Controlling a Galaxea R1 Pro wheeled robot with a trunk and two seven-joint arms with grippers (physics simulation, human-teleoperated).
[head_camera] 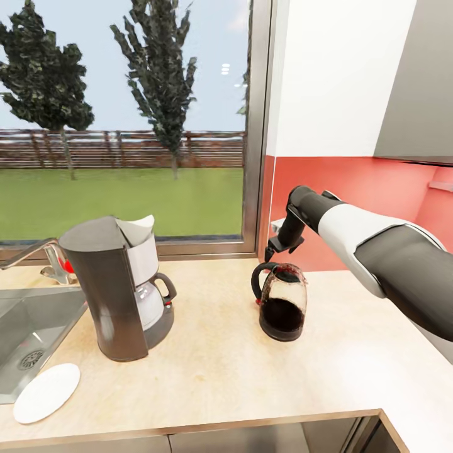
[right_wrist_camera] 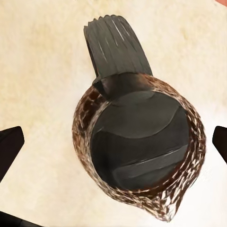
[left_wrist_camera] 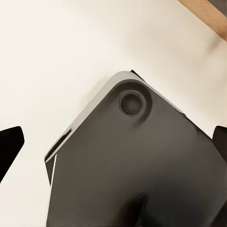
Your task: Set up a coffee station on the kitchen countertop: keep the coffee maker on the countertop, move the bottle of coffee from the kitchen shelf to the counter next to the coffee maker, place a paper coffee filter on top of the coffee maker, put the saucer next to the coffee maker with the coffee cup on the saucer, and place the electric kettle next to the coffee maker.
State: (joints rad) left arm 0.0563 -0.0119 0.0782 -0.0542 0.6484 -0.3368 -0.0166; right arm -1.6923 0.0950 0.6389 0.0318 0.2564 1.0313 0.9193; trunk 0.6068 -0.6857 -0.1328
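Countertop point(head_camera: 220, 371), right tool point(head_camera: 270, 250) above kettle point(head_camera: 283, 308)

light: bright, even daylight via window point(head_camera: 126, 119) | shadows: soft, faint | render: sl. soft, wide-angle edge stretch
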